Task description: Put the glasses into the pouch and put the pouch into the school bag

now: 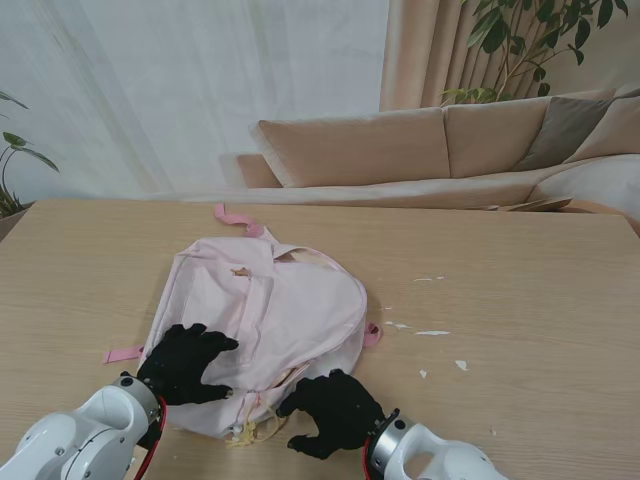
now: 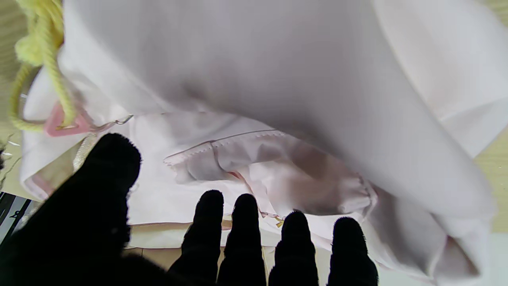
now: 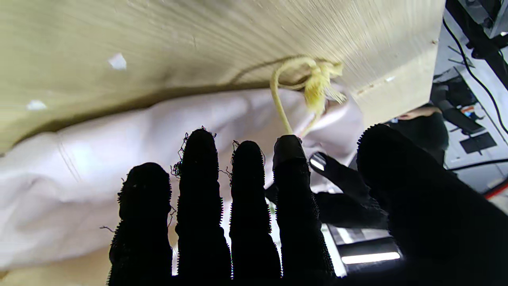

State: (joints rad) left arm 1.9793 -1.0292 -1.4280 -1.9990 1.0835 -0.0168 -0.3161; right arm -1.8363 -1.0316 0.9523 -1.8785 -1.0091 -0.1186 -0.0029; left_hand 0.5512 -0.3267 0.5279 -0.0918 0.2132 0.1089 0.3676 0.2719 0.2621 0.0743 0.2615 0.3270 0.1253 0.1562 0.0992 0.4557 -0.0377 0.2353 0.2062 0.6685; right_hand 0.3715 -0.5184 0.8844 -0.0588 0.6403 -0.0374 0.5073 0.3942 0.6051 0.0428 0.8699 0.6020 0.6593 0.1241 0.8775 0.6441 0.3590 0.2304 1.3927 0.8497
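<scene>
The pale pink school bag [image 1: 270, 320] lies flat on the wooden table [image 1: 520, 290], its opening toward me. My left hand [image 1: 185, 362] rests open on the bag's near left corner, fingers spread over the fabric. In the left wrist view the bag's mouth gapes a little, showing pink lining [image 2: 285, 171] beyond the fingertips [image 2: 210, 206]. At the bag's near right edge my right hand [image 1: 330, 410] is part open with curled fingers [image 3: 246, 190], holding nothing. A yellow cord [image 1: 250, 432] hangs from the zipper at the near edge. Neither glasses nor pouch shows in any view.
White scraps [image 1: 432, 332] dot the table to the right of the bag. A pink strap [image 1: 235, 218] trails off the bag's far end. A beige sofa [image 1: 450, 145] stands beyond the table. The table's near edge lies nearer to me than both hands.
</scene>
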